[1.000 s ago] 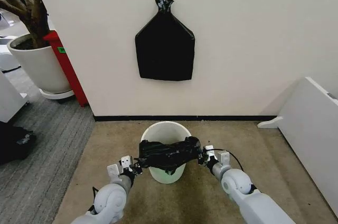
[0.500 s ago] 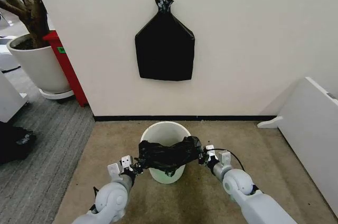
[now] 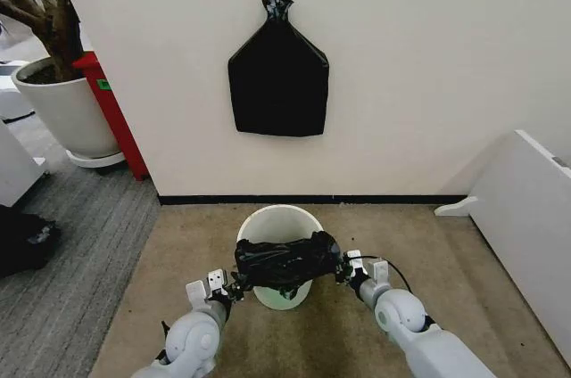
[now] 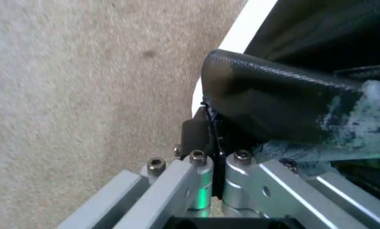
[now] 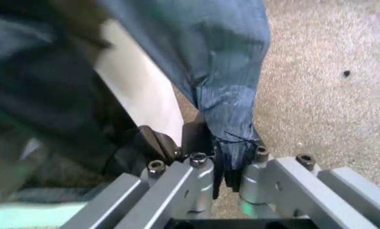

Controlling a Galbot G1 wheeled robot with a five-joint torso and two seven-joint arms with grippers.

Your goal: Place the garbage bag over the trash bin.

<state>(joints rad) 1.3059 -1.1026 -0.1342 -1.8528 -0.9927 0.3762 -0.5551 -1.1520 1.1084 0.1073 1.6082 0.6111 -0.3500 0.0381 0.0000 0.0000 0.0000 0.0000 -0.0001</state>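
The left gripper (image 3: 234, 287) pinches the garbage bag (image 3: 285, 261) at its left edge; the bag stretches across the near rim of the trash bin (image 3: 278, 222), on the carpet by the wall; the right gripper (image 3: 343, 267) clamps the right edge; thin film could slip free or snag and tip the bin.

Looks like I'm driving around an office corner here, not anybody's home. Plain cream wall (image 3: 428, 66) with a dark baseboard (image 3: 312, 200), flat tan carpet (image 3: 384, 235) on my side and grey striped carpet (image 3: 80, 253) to the left. There's 1 big potted tree in a white pot (image 3: 67, 115), a red stand (image 3: 111, 110) next to it, and a white panel (image 3: 526, 217) leaning off to the right.
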